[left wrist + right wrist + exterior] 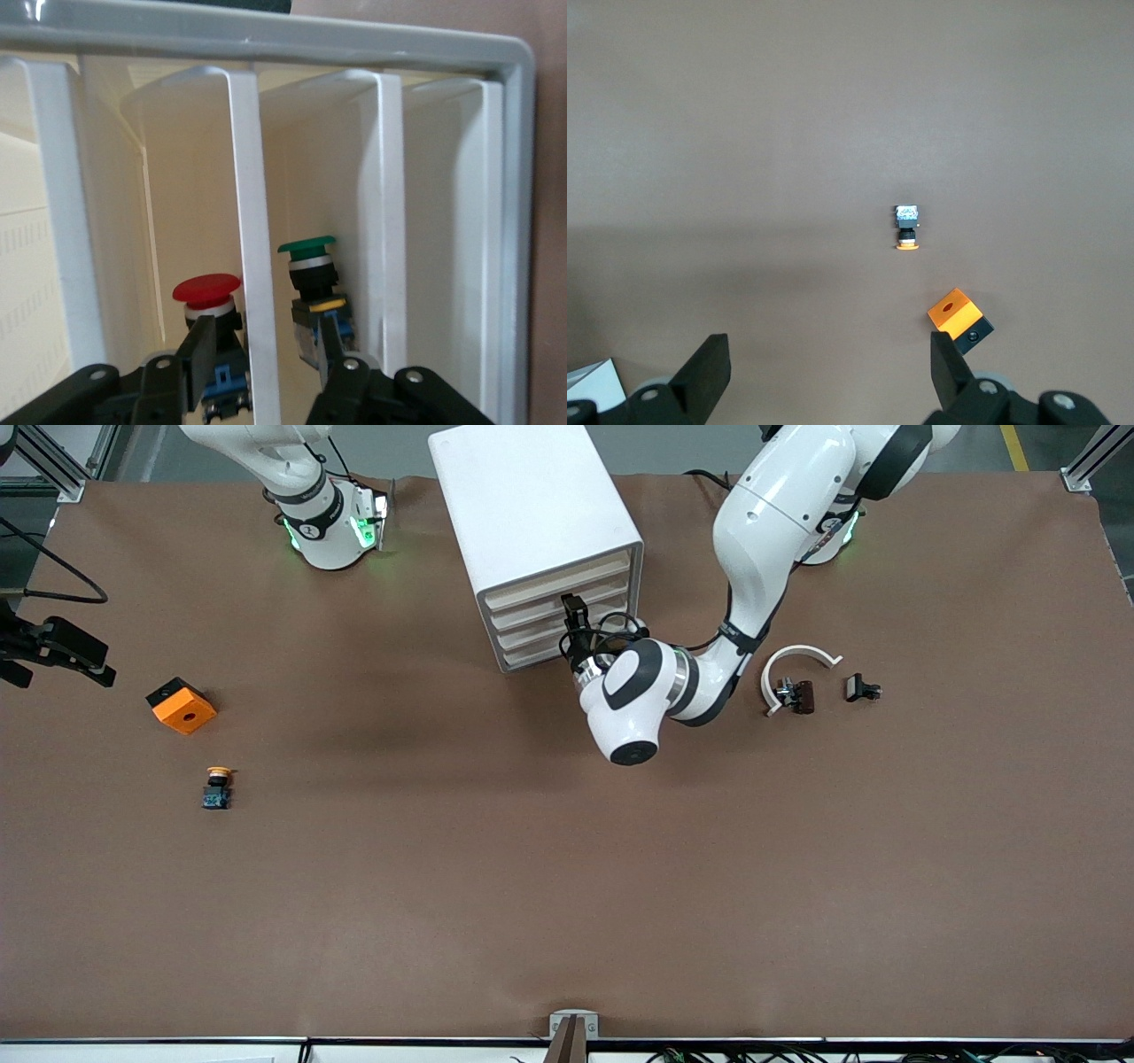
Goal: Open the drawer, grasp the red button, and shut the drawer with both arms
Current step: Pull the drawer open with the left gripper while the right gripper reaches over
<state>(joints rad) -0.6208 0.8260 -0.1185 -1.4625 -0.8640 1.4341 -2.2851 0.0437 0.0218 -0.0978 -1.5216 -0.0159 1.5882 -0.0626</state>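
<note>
The white cabinet (532,514) stands at the robots' edge of the table with its four drawers pushed in. My left gripper (574,615) is at its front, half open and closing. In the left wrist view its fingers (199,354) straddle one drawer's cream front edge (252,221) without having closed on it yet. The red-capped button (208,305) lies on its side inside that drawer, just past one finger. My right gripper (824,372) is open and empty, held high over the right arm's end of the table.
A green-capped button (310,274) lies on its side in the neighbouring drawer. A yellow-capped button (217,786) and an orange cube (181,706) lie toward the right arm's end. A white curved part (797,660) and small black parts (861,688) lie toward the left arm's end.
</note>
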